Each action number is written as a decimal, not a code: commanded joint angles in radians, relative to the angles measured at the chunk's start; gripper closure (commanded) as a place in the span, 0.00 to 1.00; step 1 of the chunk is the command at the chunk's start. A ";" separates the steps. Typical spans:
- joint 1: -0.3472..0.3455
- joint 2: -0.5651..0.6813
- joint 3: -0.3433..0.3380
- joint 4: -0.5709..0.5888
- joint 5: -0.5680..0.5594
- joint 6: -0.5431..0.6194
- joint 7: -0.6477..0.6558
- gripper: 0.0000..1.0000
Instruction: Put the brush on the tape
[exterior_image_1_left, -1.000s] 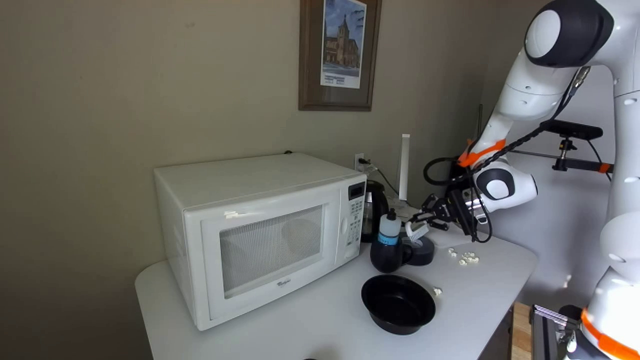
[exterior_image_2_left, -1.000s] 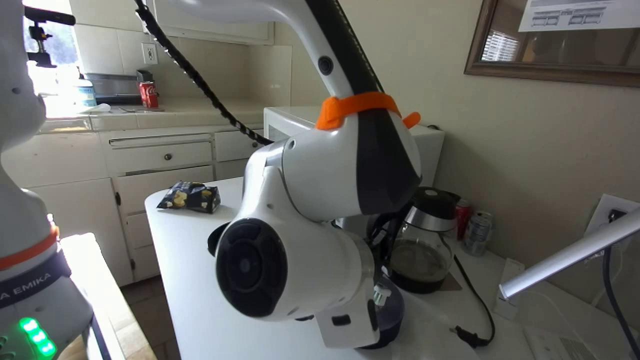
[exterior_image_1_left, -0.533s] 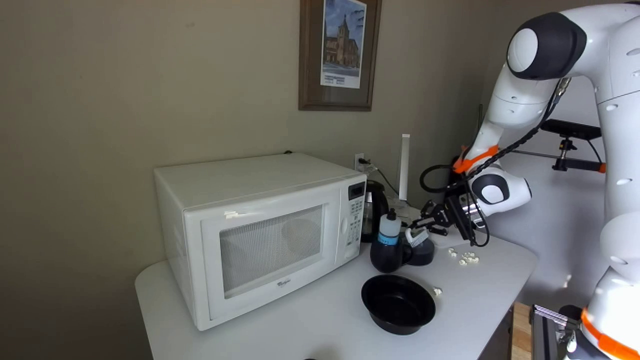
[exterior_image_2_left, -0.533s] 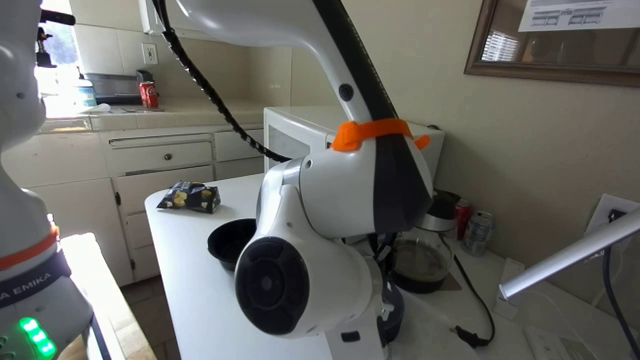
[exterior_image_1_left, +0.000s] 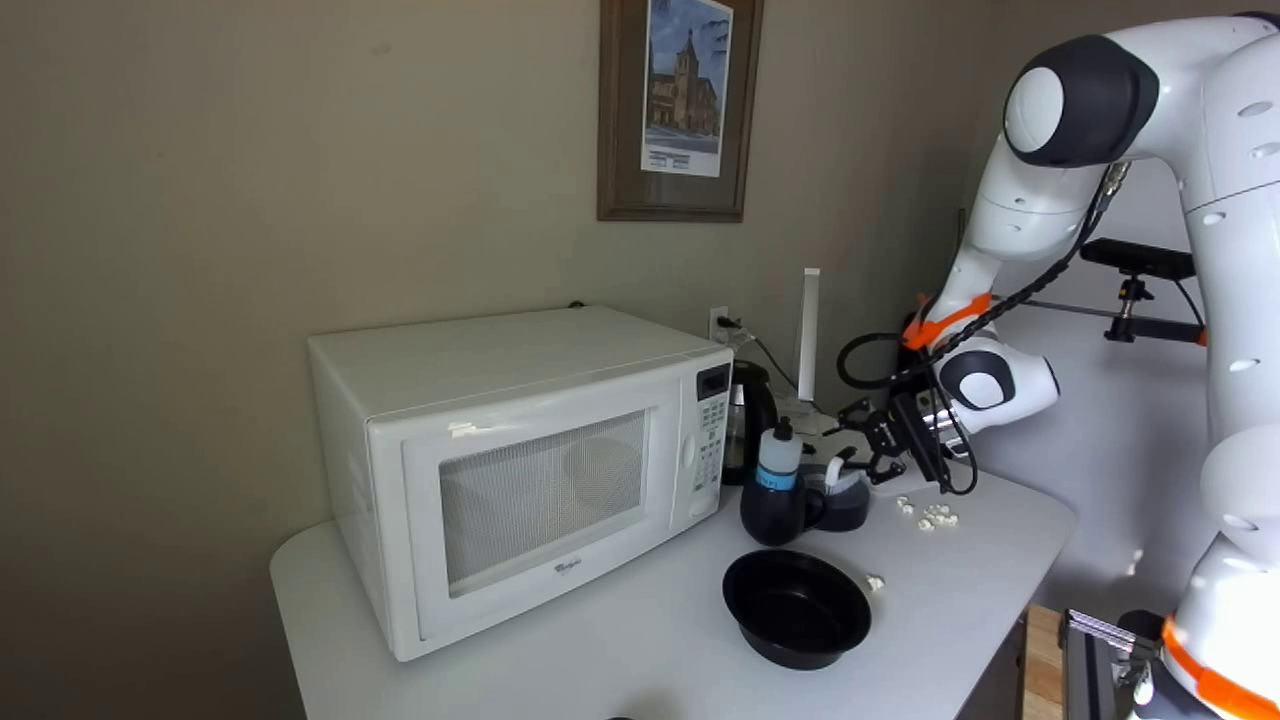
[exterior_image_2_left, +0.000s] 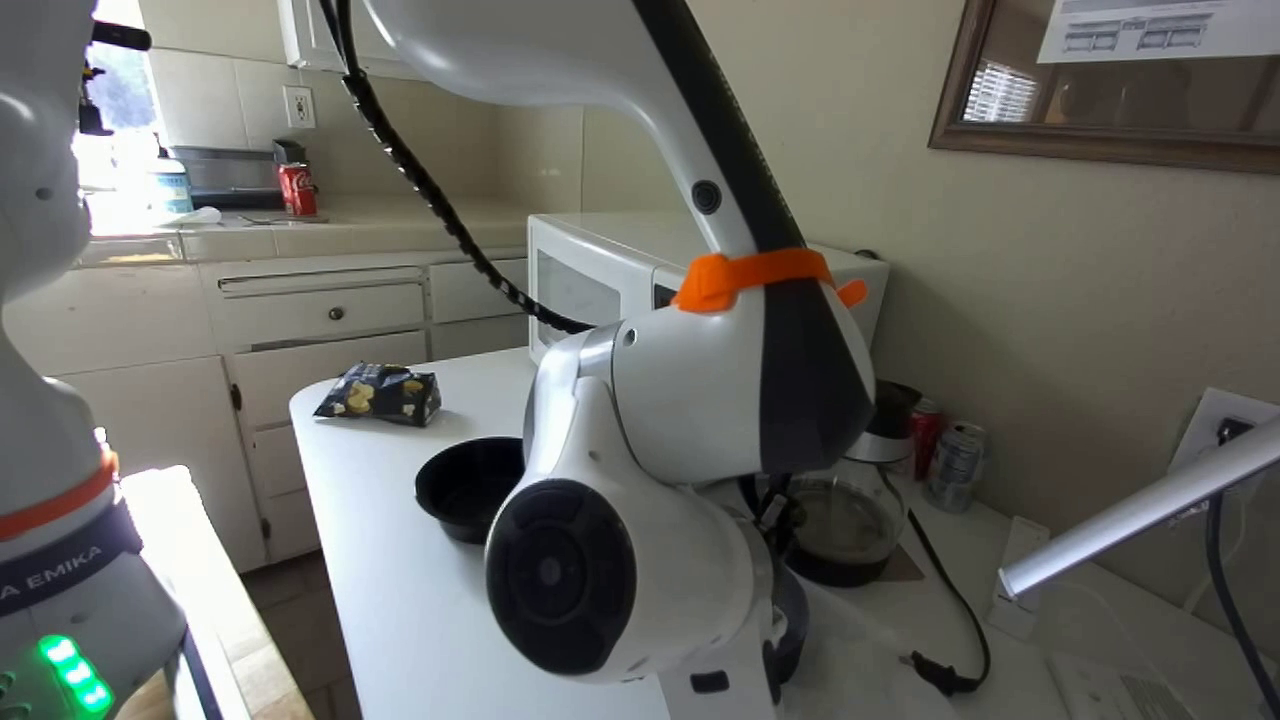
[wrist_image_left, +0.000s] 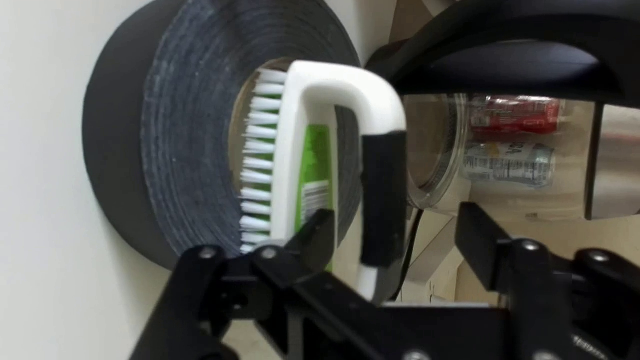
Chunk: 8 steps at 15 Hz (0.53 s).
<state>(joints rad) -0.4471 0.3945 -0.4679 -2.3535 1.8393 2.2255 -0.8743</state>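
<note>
White plastic scrub brush with black grip (wrist_image_left: 315, 160) rests bristles down on thick dark round tape roll (wrist_image_left: 192, 135). Placed from roll, in exterior view: boxy white microwave (exterior_image_1_left: 530, 480) to left; glass kettle with black handle (exterior_image_1_left: 758, 420) behind left; round black bowl (exterior_image_1_left: 797, 615) in front, apart; my black two-fingered gripper (wrist_image_left: 397, 225) above right, fingers spread wide, brush handle showing between them in wrist view; black mug (exterior_image_1_left: 773, 517) just beside; white popcorn (exterior_image_1_left: 940, 516) near, to right.

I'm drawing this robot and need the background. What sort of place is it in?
Probably a kitchen: there's a white microwave on the table, a glass pot, and a counter with drawers underneath.
</note>
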 joint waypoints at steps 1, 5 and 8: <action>0.005 0.004 -0.016 -0.010 -0.021 0.015 0.023 0.13; 0.009 -0.034 -0.023 -0.038 -0.044 0.014 0.023 0.00; 0.013 -0.055 -0.024 -0.053 -0.059 0.019 0.023 0.00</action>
<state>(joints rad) -0.4472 0.3747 -0.4803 -2.3688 1.8110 2.2255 -0.8612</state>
